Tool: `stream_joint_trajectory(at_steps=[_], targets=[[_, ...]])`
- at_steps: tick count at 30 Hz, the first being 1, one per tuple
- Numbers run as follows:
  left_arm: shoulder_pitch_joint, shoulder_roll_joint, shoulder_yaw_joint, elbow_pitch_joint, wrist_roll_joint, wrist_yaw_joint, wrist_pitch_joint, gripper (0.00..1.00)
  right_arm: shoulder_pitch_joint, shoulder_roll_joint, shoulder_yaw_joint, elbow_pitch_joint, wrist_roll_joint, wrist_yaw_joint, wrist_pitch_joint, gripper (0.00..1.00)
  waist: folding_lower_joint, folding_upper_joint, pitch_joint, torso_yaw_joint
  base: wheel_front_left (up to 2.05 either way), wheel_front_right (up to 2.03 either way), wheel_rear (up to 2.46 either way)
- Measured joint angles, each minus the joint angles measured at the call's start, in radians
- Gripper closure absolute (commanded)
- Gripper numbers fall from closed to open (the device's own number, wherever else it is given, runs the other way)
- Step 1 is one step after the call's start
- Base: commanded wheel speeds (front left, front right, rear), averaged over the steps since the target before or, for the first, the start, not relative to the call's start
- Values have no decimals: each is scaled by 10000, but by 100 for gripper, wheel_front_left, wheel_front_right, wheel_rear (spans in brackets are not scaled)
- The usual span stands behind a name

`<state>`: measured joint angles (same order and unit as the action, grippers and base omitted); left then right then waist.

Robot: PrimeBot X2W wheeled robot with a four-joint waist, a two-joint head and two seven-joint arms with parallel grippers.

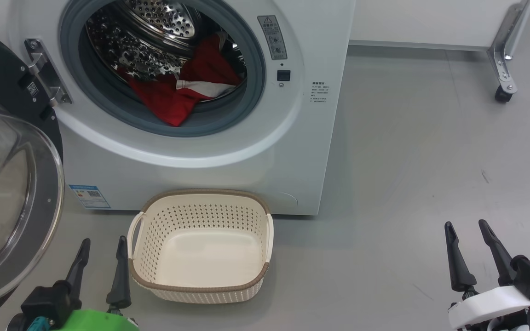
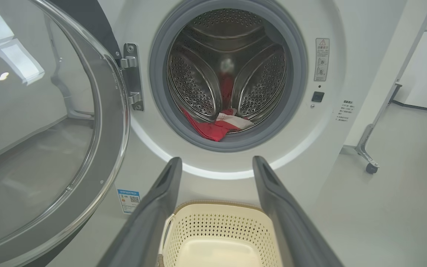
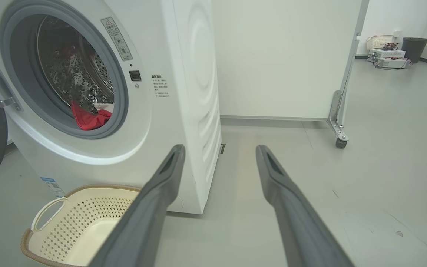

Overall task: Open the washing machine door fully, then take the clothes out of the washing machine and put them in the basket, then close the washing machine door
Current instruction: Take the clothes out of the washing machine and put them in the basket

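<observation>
A: Step check. The washing machine door stands swung wide at the left of the washing machine, so opening looks done. Unloading is the step in hand.

B: Agreed. The clothes lie inside the washing machine, a red heap low in the drum with one fold over the grey ring. The basket sits on the floor just in front of the washing machine, no clothes in it yet.

A: Grip state?

B: Left gripper and right gripper are both spread wide, holding and touching nothing. Left is in front of the washing machine beside the basket, right well off past its right side.

A: Next move, by my judgement: reach into the opening, close on the overhanging fold, lift it past the ring.
</observation>
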<state>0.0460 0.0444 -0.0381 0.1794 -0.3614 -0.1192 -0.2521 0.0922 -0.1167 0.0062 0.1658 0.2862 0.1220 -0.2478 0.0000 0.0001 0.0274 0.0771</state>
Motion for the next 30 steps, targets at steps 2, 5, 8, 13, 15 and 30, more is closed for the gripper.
stream_joint_trajectory(at_steps=[2,5,8,13,15,30], targets=[[0,-6,-12,15,52,0,0,0,0,2,0,8,0,0,0,0,0,0,0,5,129,-129,0],[0,-6,-19,12,52,0,0,0,0,12,0,12,0,0,0,0,0,0,1,8,119,-119,0],[1,-6,-46,69,50,0,0,0,0,23,0,13,0,0,0,0,0,0,0,13,106,-106,0],[1,-8,-88,79,-96,0,0,0,0,29,-2,15,0,0,0,0,0,0,9,33,90,-90,0],[1,-8,-109,71,21,0,0,0,0,31,-4,15,0,0,0,0,0,0,15,45,75,-75,0],[3,-8,-67,81,-155,10,0,0,0,35,10,13,0,0,0,0,0,0,31,60,44,-44,0]])
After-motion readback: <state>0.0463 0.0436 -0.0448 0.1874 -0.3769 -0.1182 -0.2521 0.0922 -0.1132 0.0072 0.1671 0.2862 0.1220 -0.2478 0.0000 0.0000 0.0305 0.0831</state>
